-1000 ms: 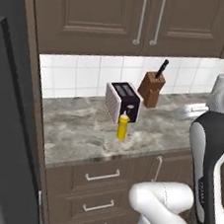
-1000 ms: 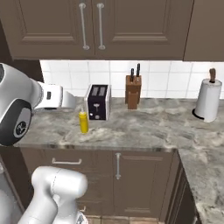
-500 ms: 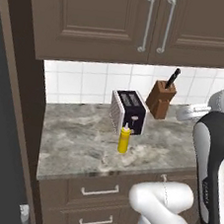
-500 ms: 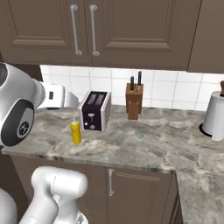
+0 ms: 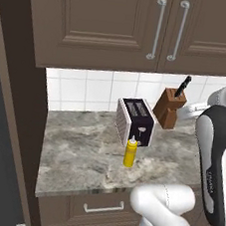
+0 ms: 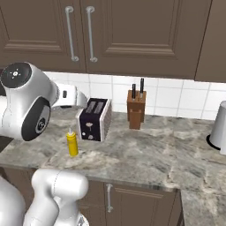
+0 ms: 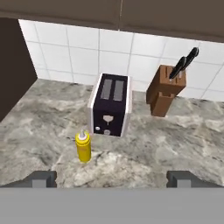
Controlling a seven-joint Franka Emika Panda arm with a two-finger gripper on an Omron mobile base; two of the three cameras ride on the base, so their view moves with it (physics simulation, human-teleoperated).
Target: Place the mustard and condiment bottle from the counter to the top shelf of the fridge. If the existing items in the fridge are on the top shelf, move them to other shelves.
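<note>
The mustard [image 5: 130, 153] is seen upright on the counter [image 5: 80, 151], just in front of the toaster [image 5: 135, 121], apart from it by a small gap. In the hand view the mustard [image 7: 83, 146] is stood left of centre, w/ the toaster [image 7: 110, 105] behind it and the knife block [image 7: 166, 89] further back to the right, near the tiled wall. In the right base view the same bottle [image 6: 72, 142] is set near the counter's [image 6: 145, 154] front edge, left of the toaster [image 6: 93, 119]; the knife block [image 6: 136, 109] is placed well apart, by the wall.

The gripper [image 7: 112, 178] is held wide open, nothing btwn the fingertips [image 7: 43, 178]; it is kept above the counter, clear of the mustard. Cupboard doors w/ silver handles are seen above.
</note>
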